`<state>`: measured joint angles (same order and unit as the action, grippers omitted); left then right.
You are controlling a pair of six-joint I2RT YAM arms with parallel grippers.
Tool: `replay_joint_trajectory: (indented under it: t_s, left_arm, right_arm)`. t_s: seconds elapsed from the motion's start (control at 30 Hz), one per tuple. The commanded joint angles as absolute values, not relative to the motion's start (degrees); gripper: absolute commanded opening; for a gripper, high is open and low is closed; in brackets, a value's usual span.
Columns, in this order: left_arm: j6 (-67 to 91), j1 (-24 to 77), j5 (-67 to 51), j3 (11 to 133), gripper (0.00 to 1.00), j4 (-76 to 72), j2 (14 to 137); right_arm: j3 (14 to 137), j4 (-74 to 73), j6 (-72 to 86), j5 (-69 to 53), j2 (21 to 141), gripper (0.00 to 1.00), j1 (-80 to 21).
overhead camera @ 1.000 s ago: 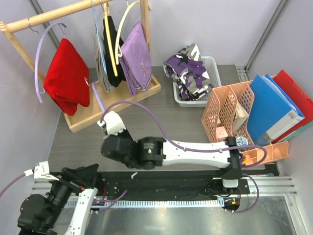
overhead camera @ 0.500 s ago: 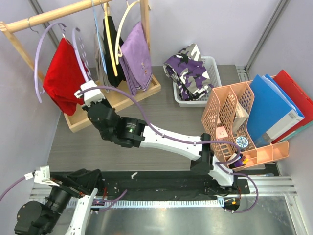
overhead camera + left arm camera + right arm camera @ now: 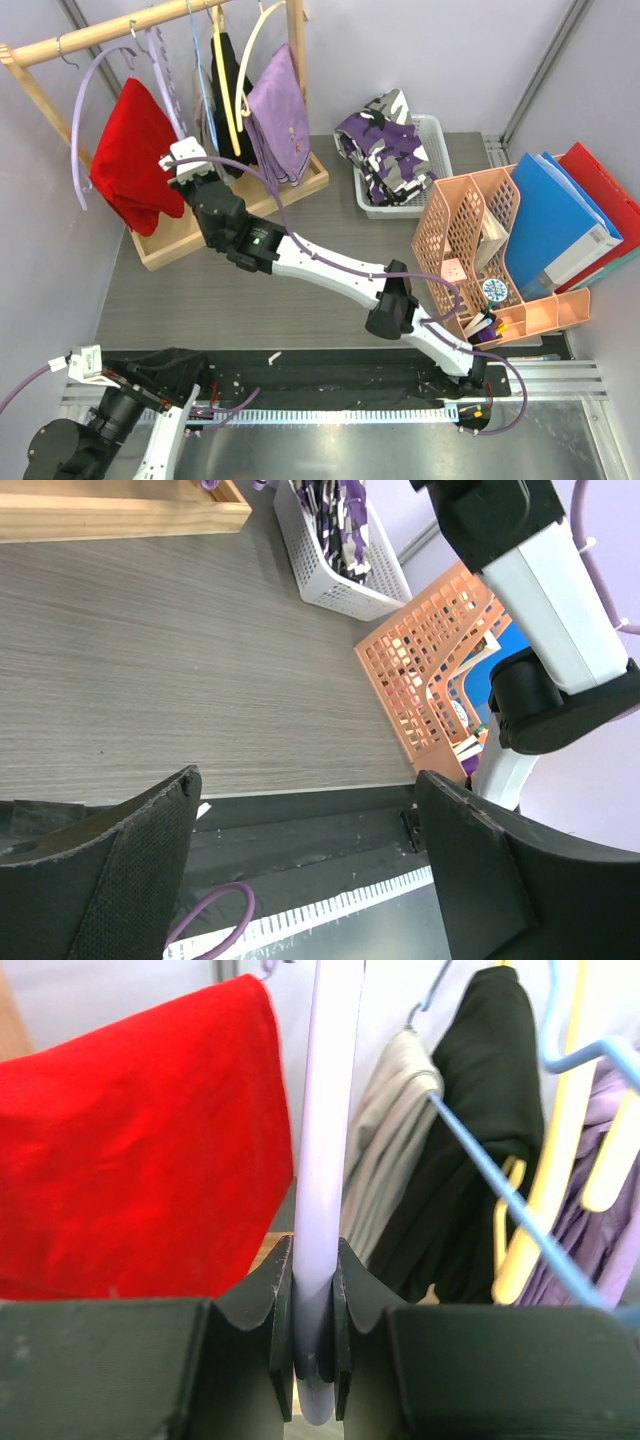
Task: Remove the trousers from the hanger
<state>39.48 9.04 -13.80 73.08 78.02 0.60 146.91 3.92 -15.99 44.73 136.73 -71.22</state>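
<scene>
A pale lilac hanger [image 3: 325,1110] clenched in the right pincer [image 3: 312,1300]

To its right hang the lilac trousers [image 3: 278,115]. Farther right, the camouflage trousers [image 3: 385,140] lie in a white basket [image 3: 437,128]. The left pincer [image 3: 305,840], high over the bench [image 3: 200,630] edge, gapes empty.

Grey wood-grain table [image 3: 340,220] — bearing wooden rack base [image 3: 180,237], white basket [image 3: 390,209], peach mesh organiser [image 3: 450,230]; blue and red folders [image 3: 555,215] at right edge, footing unclear.

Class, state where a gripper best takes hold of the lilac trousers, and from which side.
Likely the lower hanging edge of the lilac trousers, from the near side: they drape over the yellow hanger, and the black garment crowds their left.
</scene>
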Motion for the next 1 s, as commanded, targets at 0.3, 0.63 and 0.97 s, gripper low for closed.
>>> replay_joint_trajectory:
  t_s: [0.3,0.63,0.97]
  left_arm:
    - [43.2,9.1,-12.0,76.5,0.76,64.5,10.3]
    - [53.6,9.2,-0.9,80.2,0.81,37.1,30.7]
    - [66.6,9.2,-0.4,84.8,0.77,19.9,45.2]
  right_arm:
    - [137.3,6.5,-7.8,39.9,124.1,0.01,-70.8]
    - [125.3,1.4,-1.7,31.9,113.1,0.01,-70.8]
    - [123.1,-1.5,1.3,30.8,109.6,0.01,-70.7]
